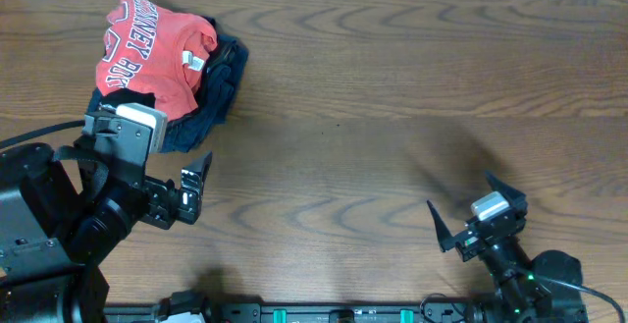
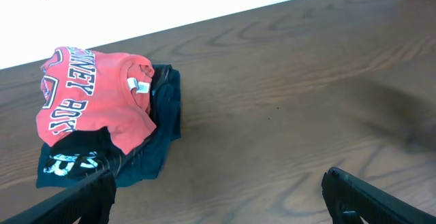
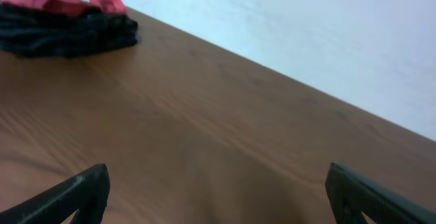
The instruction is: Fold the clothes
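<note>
Where: A coral-red T-shirt lies on top of a small stack of dark garments at the far left of the wooden worktop, apart from both arms.
Look: It is bunched into a rough, rounded packet rather than a flat rectangle. White block lettering curves across the upper face, and a white neck tag shows at the collar on its right side.
Handling: By its look it is light, soft, limp cotton. It will likely sag and drape once lifted, hold no shape of its own, and cling a little to the cloth beneath.
Where to take hold: A shallow pinch on a free edge looks best, either at the collar by the tag or at the loose lower corner. A deep bite risks catching the dark cloth underneath.
Left hand: Fingers spread wide, holding nothing, near the stack on its near side.
Right hand: Fingers spread wide, empty, above bare wood at the near right.
</note>
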Tool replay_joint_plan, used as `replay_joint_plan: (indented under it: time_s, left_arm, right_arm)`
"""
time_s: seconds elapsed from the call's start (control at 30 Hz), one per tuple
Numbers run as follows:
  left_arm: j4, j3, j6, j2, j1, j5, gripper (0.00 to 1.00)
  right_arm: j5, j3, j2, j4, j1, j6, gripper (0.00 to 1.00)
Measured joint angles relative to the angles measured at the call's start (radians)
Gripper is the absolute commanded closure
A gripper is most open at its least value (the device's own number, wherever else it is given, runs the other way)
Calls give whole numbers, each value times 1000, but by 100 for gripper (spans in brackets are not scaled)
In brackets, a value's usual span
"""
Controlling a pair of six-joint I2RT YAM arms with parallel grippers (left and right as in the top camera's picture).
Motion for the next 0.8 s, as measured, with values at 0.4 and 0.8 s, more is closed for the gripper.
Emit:
replay_joint_plan:
  time_s: [0.4,0.8]
  left_arm:
    - [1,0,0,0,0,0,2]
    - [1,0,0,0,0,0,2]
  right_arm:
    - [14,-195,-5,185,0,-1,1]
    - [14,-198,-6,211,0,-1,1]
